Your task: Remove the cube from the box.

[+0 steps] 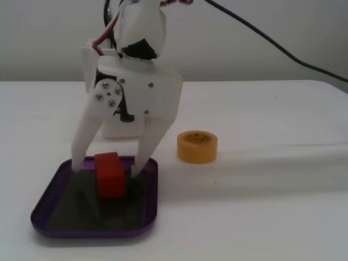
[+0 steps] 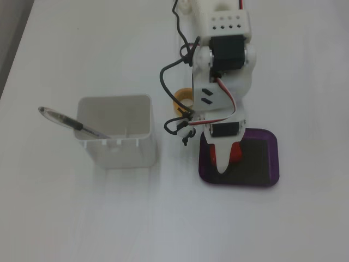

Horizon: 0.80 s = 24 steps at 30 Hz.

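Nearest the low fixed camera is the front rim of the box (image 1: 92, 231), a shallow purple tray on the white table (image 1: 261, 217). The cube (image 1: 111, 175) stands on the tray's dark floor, toward the back and roughly centred across it in that view.

The gripper (image 1: 106, 168) is lowered into the tray with its two white fingers (image 1: 87, 133) partly open, one on each side of the cube. A gap shows between the left finger and the block; the right finger tip looks close to it, but contact cannot be confirmed. Nothing is held.

The relation that matters: the cube lies directly between the fingertips, so closing should meet it from both sides. Its long axis appears upright in the low view; this cannot be checked from above, where the arm covers most of the block (image 2: 235, 153).

Judged stage: positioned for the grasp, with closing and lifting not yet done.

Outward from the tray, a yellow tape roll (image 1: 197, 146) sits just beside its right rear corner. In the upper fixed view, a white square container (image 2: 117, 131) holding a pen (image 2: 71, 123) stands well apart.
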Available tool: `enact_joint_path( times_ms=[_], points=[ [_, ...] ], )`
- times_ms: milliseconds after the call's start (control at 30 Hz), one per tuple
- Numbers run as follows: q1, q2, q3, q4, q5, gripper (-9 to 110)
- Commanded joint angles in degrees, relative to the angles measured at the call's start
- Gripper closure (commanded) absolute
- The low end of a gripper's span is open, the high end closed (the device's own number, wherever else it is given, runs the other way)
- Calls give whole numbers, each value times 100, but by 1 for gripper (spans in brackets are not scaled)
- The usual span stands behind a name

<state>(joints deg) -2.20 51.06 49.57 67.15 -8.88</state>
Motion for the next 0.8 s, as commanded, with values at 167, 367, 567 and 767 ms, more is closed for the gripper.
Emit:
enact_joint_path(
  times_ms=[167, 367, 567, 767],
  points=[
    [-53, 62, -193, -211, -26, 102],
    [-79, 158, -211, -202, -9, 102],
    [-202, 712, -1090, 475, 44, 102],
    [-457, 1406, -1740, 1635, 272, 102]
  ],
)
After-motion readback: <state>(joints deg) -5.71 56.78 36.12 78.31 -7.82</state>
